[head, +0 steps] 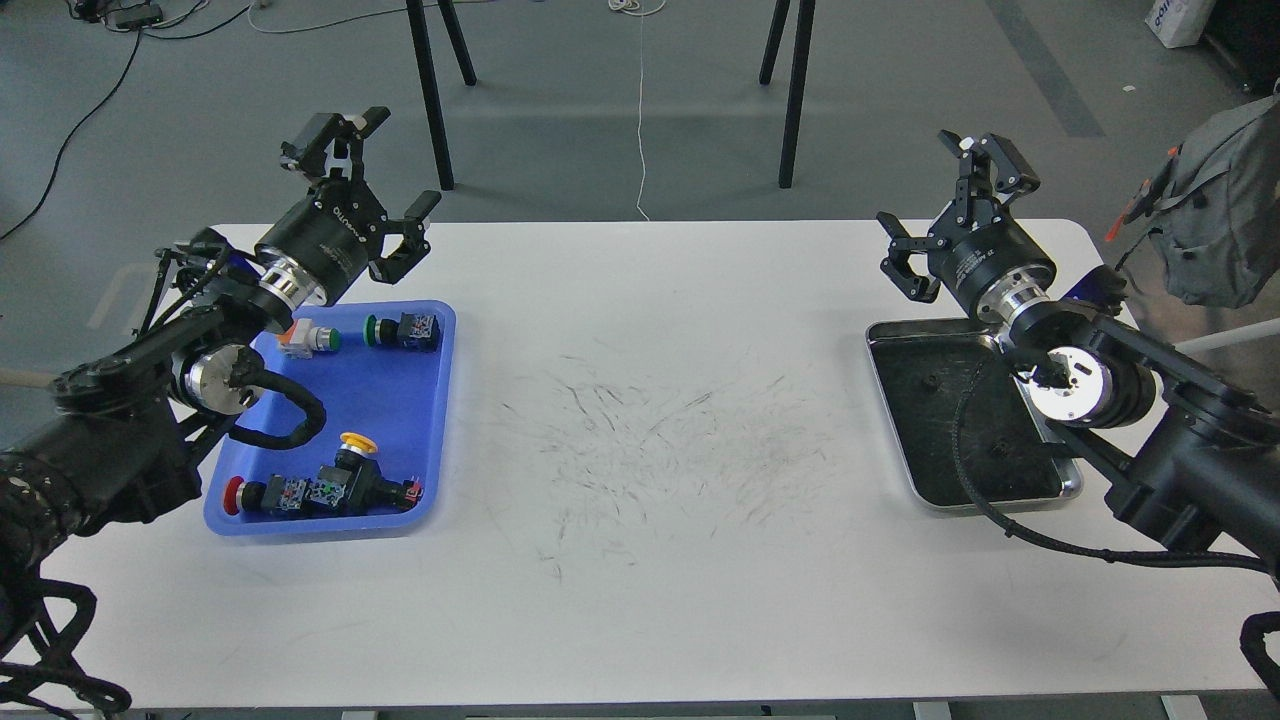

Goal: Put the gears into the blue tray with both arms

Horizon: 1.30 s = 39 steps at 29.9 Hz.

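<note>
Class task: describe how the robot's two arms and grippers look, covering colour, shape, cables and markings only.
Both arms are black, built of thick round segments with silver joint rings. Braided black cables loop beside them. The left gripper and right gripper are black two-finger claws of thin linked bars. White lettering marks each cylindrical wrist; it is too small to read.

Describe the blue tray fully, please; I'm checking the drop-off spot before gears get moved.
The shallow bright-blue plastic tray is rectangular with rounded corners and a raised rim, lying flat on the white table's left side. Its far-left corner is hidden behind the left arm. Inside lie black push-button switches with coloured caps: a green-capped one and a white-bodied orange one near the far edge, and a cluster with yellow and red caps near the front. No gears are visible in it.
</note>
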Motion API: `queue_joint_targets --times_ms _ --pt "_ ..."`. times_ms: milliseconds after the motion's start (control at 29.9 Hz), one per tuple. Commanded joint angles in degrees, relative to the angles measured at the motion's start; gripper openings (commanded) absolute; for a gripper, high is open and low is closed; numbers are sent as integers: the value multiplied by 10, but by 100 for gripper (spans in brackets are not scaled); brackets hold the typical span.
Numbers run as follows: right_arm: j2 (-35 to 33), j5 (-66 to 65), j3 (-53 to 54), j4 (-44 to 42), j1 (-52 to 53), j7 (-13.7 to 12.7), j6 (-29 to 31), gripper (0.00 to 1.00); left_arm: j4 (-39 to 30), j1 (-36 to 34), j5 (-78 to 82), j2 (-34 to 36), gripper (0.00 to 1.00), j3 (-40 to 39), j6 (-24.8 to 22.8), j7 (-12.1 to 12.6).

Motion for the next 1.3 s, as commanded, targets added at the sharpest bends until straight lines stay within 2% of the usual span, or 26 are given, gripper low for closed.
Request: queue_joint_targets --times_ms 0,234,401,635,835,969,1136,1270 --pt "-8 1 2 6 -4 -1 -1 99 -1 0 -1 0 100 -1 0 0" --pt "-12 0 -1 9 -6 -2 -1 99 -1 0 -1 1 100 -2 0 0" --pt "-43 -7 -23 21 0 -4 -4 99 -1 -1 -2 0 100 -2 0 0" --pt "-159 -53 -130 101 46 -9 2 99 -1 -2 -2 -1 100 -3 0 0" --pt "-240 -122 -238 143 109 -43 17 99 -1 -2 -4 -2 100 -4 0 0" --pt "-244 -186 -304 133 139 -45 20 99 -1 -2 -4 -1 100 -4 0 0" --pt "-243 -230 -320 130 143 -49 19 99 -1 -2 -5 -2 100 -4 0 0" --pt "-235 -318 -340 128 146 -73 14 98 -1 -2 -5 -1 100 -5 0 0"
